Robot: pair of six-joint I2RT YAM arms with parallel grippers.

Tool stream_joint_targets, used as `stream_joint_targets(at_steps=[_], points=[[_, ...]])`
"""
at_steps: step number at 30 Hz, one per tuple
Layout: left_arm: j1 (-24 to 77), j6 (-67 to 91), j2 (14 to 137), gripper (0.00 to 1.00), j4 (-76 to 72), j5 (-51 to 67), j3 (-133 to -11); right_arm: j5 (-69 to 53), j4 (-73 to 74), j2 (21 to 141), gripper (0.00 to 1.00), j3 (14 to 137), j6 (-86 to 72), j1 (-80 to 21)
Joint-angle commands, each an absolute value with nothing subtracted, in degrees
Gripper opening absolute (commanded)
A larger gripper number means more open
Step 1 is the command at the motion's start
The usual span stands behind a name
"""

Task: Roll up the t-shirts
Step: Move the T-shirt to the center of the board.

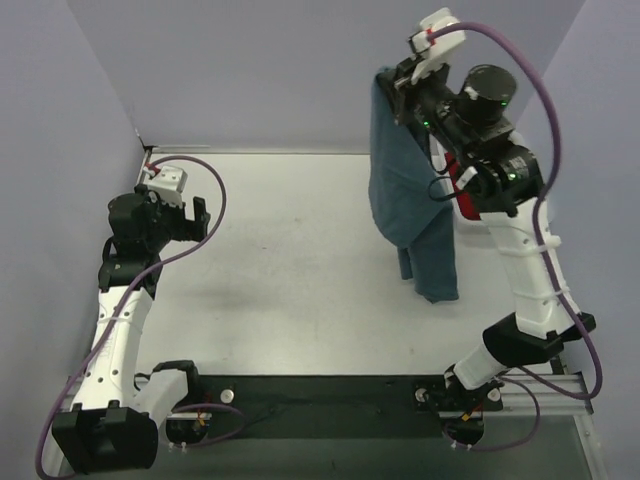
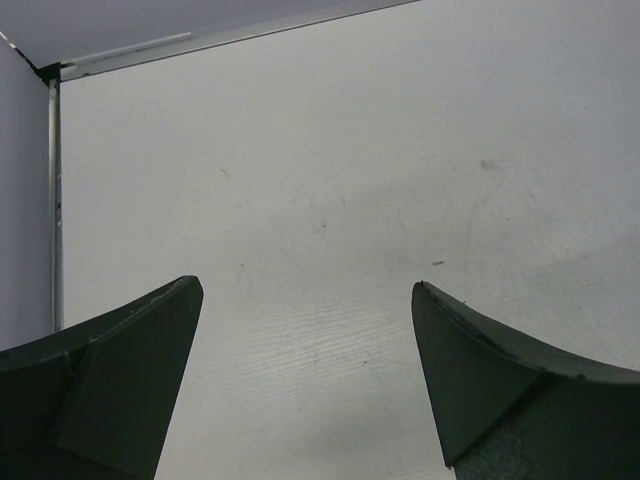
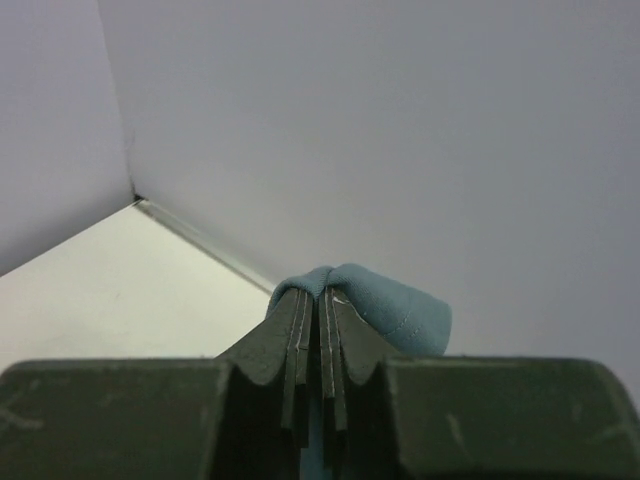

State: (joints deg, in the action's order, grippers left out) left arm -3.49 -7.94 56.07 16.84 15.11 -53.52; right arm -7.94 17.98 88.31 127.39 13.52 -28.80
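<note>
The slate-blue t-shirt (image 1: 412,200) hangs in a long bunched drape from my right gripper (image 1: 385,85), which is raised high at the back right and shut on the shirt's top edge. Its lower end dangles over the table's right side. In the right wrist view the fingers (image 3: 300,335) pinch a fold of the blue t-shirt (image 3: 400,310) that bulges over their tips; the right gripper (image 3: 320,298) points at the back wall. My left gripper (image 1: 202,218) is open and empty at the table's left, far from the shirt. In the left wrist view the left gripper (image 2: 308,290) shows only bare table between its fingers.
The white table (image 1: 290,260) is walled by pale purple panels at the back and left. A black strip (image 1: 320,395) with the arm bases runs along the near edge. The right arm's elbow stands over the table's right side.
</note>
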Motion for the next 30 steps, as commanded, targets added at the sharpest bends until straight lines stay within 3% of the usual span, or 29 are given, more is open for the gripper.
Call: stream_joint_targets(at_steps=[1,5,6,7,10,15,18,23,30], points=[[-3.87,-8.35,54.32,0.97,14.5,14.24,-55.11,-13.16,12.04,94.38,0.0,121.31,4.67,-31.29],[-4.22,-8.09,53.96,0.97,15.2,14.41,-54.06,-17.13,14.94,102.82,0.0,119.53,-2.09,-34.88],[-4.31,-8.0,53.88,0.97,15.21,14.59,-53.88,-18.1,15.29,104.75,0.09,118.92,-1.76,-36.02],[-4.31,-7.82,53.88,0.97,15.29,14.68,-53.44,-20.11,16.25,105.55,0.48,118.31,0.59,-37.08],[-4.4,-7.82,54.49,0.98,15.38,15.29,-53.44,-20.75,25.03,105.92,0.87,114.89,10.36,-40.43],[-4.48,-8.0,55.9,0.97,15.03,16.96,-53.79,-19.09,27.15,91.45,0.88,83.58,19.76,-36.22],[-4.05,-9.31,58.0,0.97,16.34,19.51,-53.79,-17.32,31.09,85.54,0.88,72.46,26.44,-30.25],[1.39,-13.97,59.59,0.97,19.69,21.71,-51.6,-14.24,36.82,82.53,0.88,63.47,38.47,-23.12],[1.67,-11.78,63.01,0.97,19.86,20.57,-50.62,-16.96,35.51,82.53,0.82,58.19,50.07,-23.29]])
